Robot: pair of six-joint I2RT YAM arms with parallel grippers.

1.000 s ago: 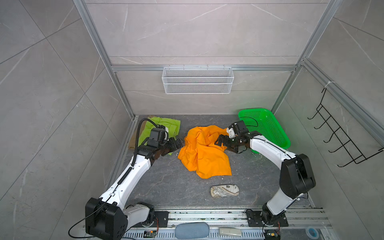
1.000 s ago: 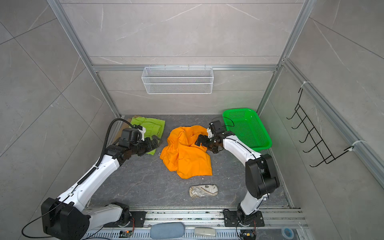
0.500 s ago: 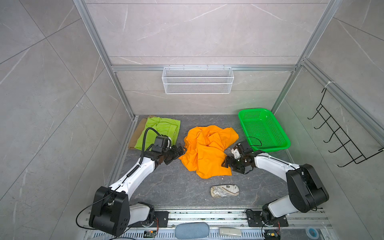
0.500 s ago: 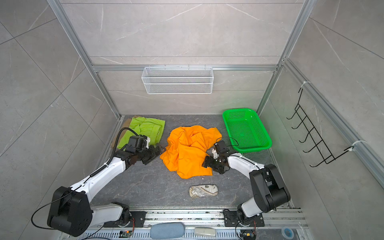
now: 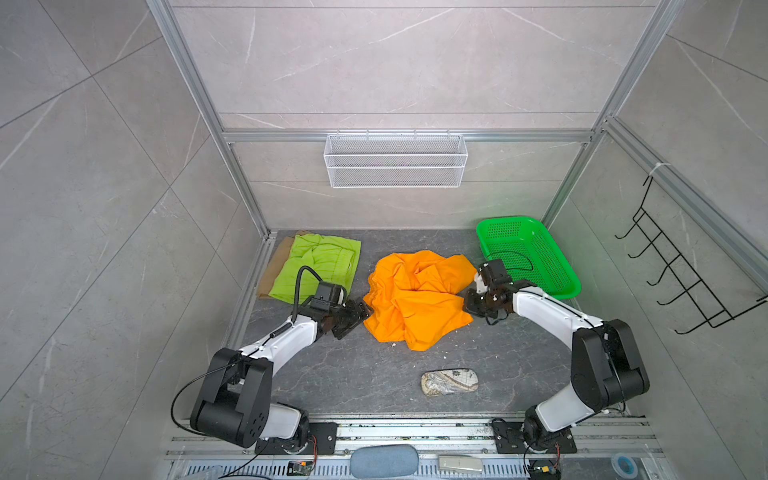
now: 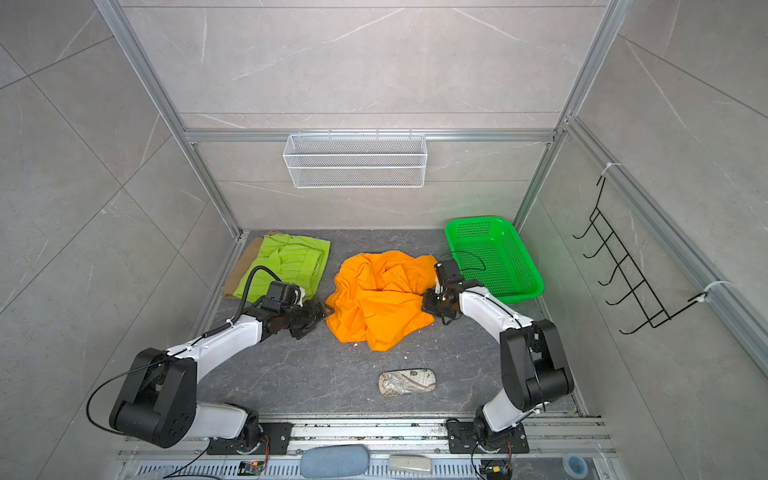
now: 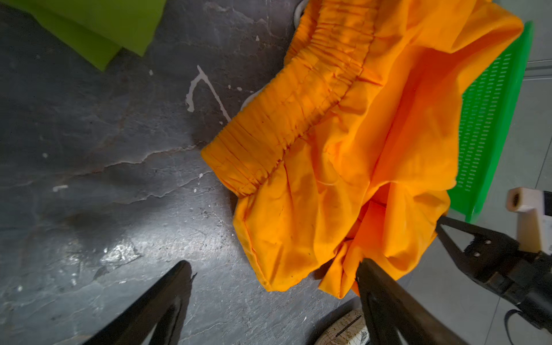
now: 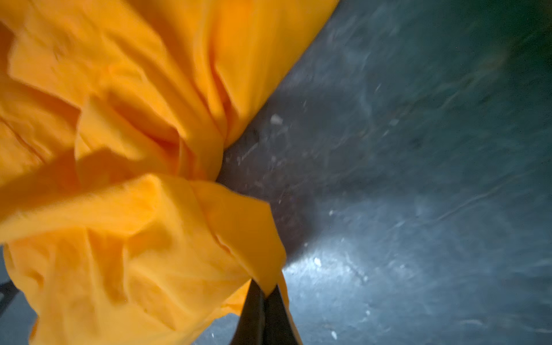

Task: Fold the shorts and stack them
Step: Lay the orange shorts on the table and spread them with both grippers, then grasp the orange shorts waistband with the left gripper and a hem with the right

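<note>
Right wrist view puts the right gripper (image 8: 263,294) with its two black fingers pressed together on a corner of the orange shorts (image 8: 134,179). A flap of cloth is nipped at the tips, and the rest bunches away ahead of them over the dark stone table (image 8: 418,149). That picture is blurred, so I cannot tell how deep the cloth sits between the pads. The hold is on the edge nearest that arm, probably so the corner can be drawn outward.

Left wrist view shows the left gripper (image 7: 273,263) spread wide and low over the table. One fingertip touches the nearest fold of the shorts, the other is over bare stone, and nothing is gripped. The gathered waistband (image 7: 298,119) lies farther ahead of those jaws. This looks like a line-up for a second hold on the opposite edge. The garment is a crumpled heap between the two grippers, and it needs pulling flat from both sides before any fold will hold.

Behind the left gripper, in both top views, the lime green shorts (image 5: 320,266) lie flat on the tan shorts (image 5: 274,270), whose edge peeks out. I judge that to be the stack already begun, with orange left to fold. The green basket (image 5: 536,232) sits just behind the right gripper. The patterned pouch (image 5: 449,382) lies well apart, back toward the arm bases.
</note>
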